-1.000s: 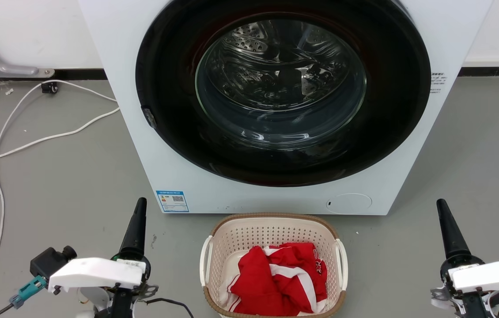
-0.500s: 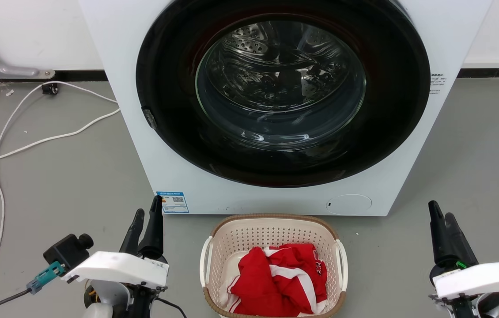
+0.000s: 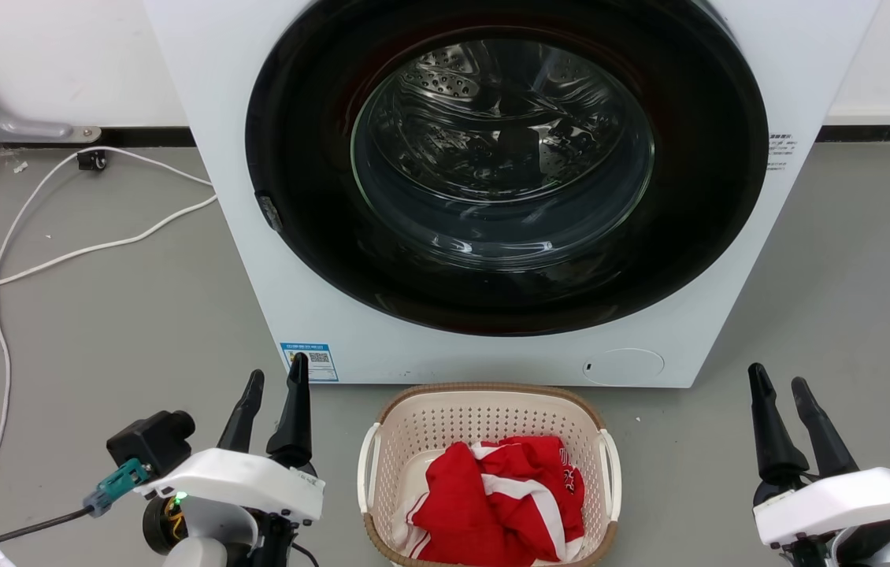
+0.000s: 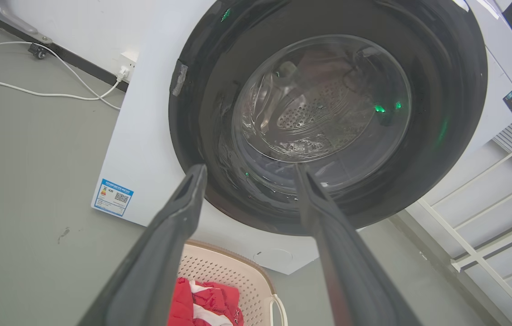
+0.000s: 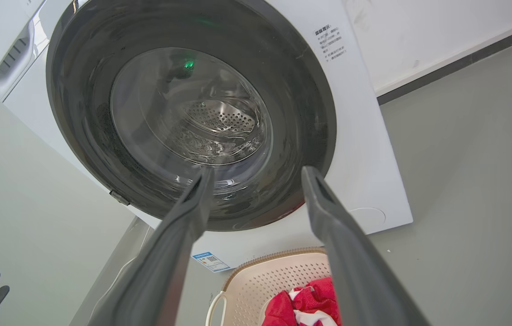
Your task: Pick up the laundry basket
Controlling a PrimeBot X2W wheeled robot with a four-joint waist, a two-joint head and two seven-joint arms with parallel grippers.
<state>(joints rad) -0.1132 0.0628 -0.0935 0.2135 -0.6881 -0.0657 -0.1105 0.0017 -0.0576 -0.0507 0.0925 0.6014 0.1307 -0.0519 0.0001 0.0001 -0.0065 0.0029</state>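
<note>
Since my left pincer (image 3: 278, 366) and right pincer (image 3: 776, 376) are both open, empty, at the lower corners, the basket (image 3: 484, 417) between them seems ready for gripping.

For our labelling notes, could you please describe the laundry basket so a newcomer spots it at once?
Start at the big white washing machine. On the grey floor right before it sits the laundry basket: cream, perforated, brown-rimmed, holding red-and-white clothing.

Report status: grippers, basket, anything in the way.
Left gripper open, right gripper open, both empty. Laundry basket on floor between them, untouched, red garment inside. Washing machine right behind; sides unblocked.
</note>
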